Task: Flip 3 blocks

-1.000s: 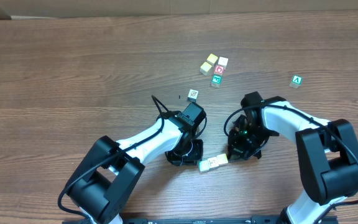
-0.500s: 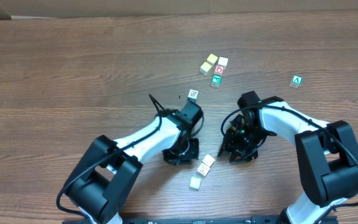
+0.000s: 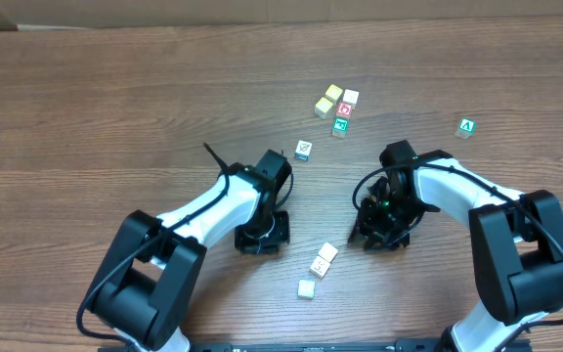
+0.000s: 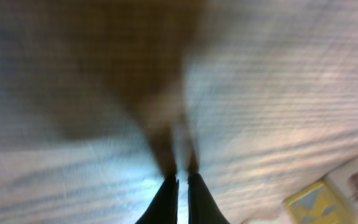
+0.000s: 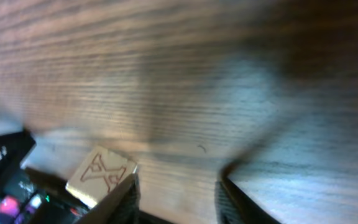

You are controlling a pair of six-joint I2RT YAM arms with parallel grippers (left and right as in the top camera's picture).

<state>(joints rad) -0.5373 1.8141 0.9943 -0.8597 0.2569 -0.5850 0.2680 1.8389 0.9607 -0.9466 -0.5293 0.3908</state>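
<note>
1. A brown wood-grain bench [image 3: 115,98] fills the overhead view, carrying only the two arms and some scattered cubes.
2. Between the arms, toward my edge, a tan block [image 3: 327,252] touches a second tan block [image 3: 319,266]. A pale block [image 3: 307,288] lies just beside them, apart from both. The slash block [image 3: 303,150] sits alone further back, near the left arm's wrist.
3. The left gripper [image 4: 178,186] has its fingers pressed together on nothing and points down at bare wood. Its wrist view is badly blurred.
4. The right gripper [image 5: 176,199] stands partly open with only bench grain between its fingers. The X block [image 5: 101,174] lies flat just outside one finger, not between them. I cannot tell whether it touches that finger, or which overhead block it is.
5. My read is that I am between grasps, with nothing held and the right arm nearest to a block. The faces alone do not tell me how many flips are done.
6. For the next move I would shift the right gripper sideways until the X block sits squarely between its fingers. Then I would close on two opposite faces, lift just clear, roll the wrist and set it down on a new face. The fingers need to come down level, or the block may skid away across the wood.
</note>
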